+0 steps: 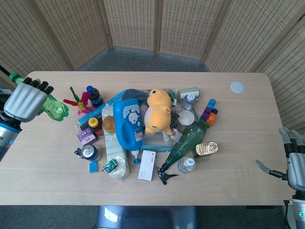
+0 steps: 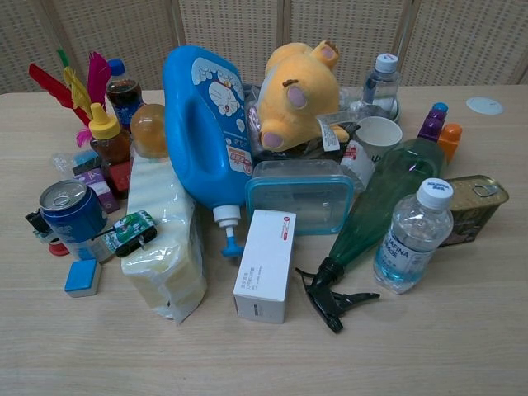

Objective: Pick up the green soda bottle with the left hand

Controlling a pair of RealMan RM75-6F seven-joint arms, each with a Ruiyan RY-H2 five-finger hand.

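Green soda bottle (image 1: 53, 106) gripped in left hand (image 1: 26, 100), fingers wrapped round body, cap end poking out behind hand, base end sticking out toward clutter. Hand and bottle up off counter (image 1: 248, 143), at its far-left edge. Just right of bottle base: red and green feathers (image 1: 72, 99), then cola bottle (image 1: 94, 96). Further right: blue detergent jug (image 1: 127, 124), yellow plush toy (image 1: 158, 110). Right hand (image 1: 293, 162) at counter's opposite edge, fingers spread, holding nothing. Chest view shows neither hand.
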